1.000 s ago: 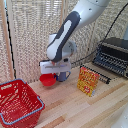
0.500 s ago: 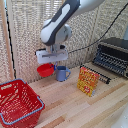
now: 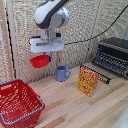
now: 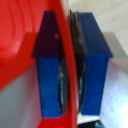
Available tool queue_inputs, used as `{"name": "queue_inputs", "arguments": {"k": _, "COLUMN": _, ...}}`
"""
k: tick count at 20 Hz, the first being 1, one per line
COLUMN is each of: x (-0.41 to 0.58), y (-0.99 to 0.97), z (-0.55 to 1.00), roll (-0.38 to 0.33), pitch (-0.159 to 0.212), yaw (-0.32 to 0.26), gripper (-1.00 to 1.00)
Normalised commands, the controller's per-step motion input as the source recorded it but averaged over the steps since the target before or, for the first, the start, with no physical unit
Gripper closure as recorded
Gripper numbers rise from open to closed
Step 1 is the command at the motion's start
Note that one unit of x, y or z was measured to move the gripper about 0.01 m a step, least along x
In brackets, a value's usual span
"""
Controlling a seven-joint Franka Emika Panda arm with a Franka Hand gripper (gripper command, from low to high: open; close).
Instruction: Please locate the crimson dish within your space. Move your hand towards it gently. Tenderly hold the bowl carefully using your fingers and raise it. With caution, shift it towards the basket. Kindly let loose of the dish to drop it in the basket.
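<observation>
While jaws (image 4: 70, 70) pinch red bowl (image 3: 39, 61) rim, wrist view cuts off most of bowl.

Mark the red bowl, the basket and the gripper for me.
red bowl (image 3: 39, 61): exterior view, outer wall.
basket (image 3: 28, 115): exterior view, blue front rim.
gripper (image 4: 70, 65): wrist view, between the blue fingers, shut on the bowl's rim.

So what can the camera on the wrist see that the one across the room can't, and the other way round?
Only the wrist view shows the two blue fingers pinching the bowl's thin wall from both sides. Only the exterior view shows the basket on the table, the blue mug, an orange box, the toaster oven, and that the bowl is up in the air. Both show the red bowl held in the gripper.
</observation>
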Motion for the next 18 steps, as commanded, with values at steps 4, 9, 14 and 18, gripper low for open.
{"name": "queue_inputs", "arguments": {"k": 4, "x": -0.359, "y": 0.73, "z": 0.60, "roll": 0.103, "pitch": 0.000, "yaw": 0.000, "gripper": 1.00}}
{"name": "queue_inputs", "arguments": {"k": 9, "x": -0.294, "y": 0.89, "z": 0.31, "roll": 0.020, "pitch": 0.000, "yaw": 0.000, "gripper": 1.00}}
{"name": "queue_inputs", "arguments": {"k": 14, "x": -0.064, "y": 0.93, "z": -0.23, "roll": -0.015, "pitch": 0.000, "yaw": 0.000, "gripper": 1.00}}
{"name": "queue_inputs", "arguments": {"k": 18, "x": 0.088, "y": 0.65, "z": -0.42, "roll": -0.018, "pitch": 0.000, "yaw": -0.003, "gripper": 1.00}}
